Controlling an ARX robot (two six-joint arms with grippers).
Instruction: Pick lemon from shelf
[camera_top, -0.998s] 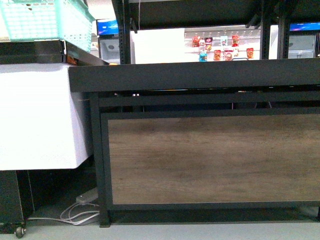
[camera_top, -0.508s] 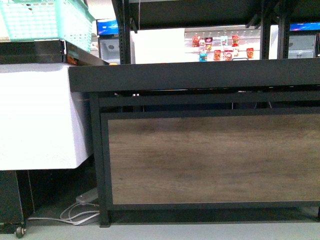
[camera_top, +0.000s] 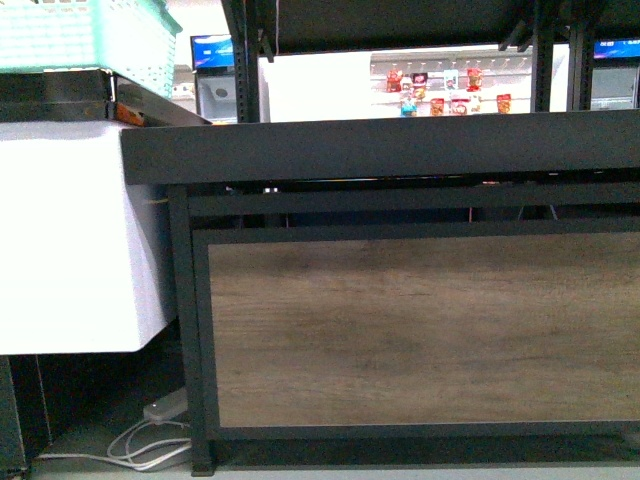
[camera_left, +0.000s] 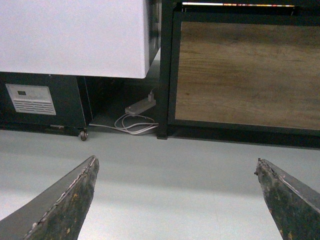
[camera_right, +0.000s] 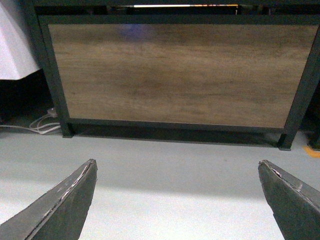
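Wood-fronted, the shelf (camera_top: 420, 330) is viewed from low down, no lemon seen, so left gripper (camera_left: 175, 165) and right gripper (camera_right: 176, 165) are held spread, empty.

The front view now shows everything a little larger than half a second ago. The shelf (camera_top: 400, 150) fills more of the frame: its wood panel (camera_top: 420, 330) reaches lower and its left post sits further left. The green basket (camera_top: 90, 35) has slid up and to the left, partly out of frame. The white cable (camera_top: 140, 452) lies closer to the bottom edge, and the small caster wheel in the lower left corner has gone from view.
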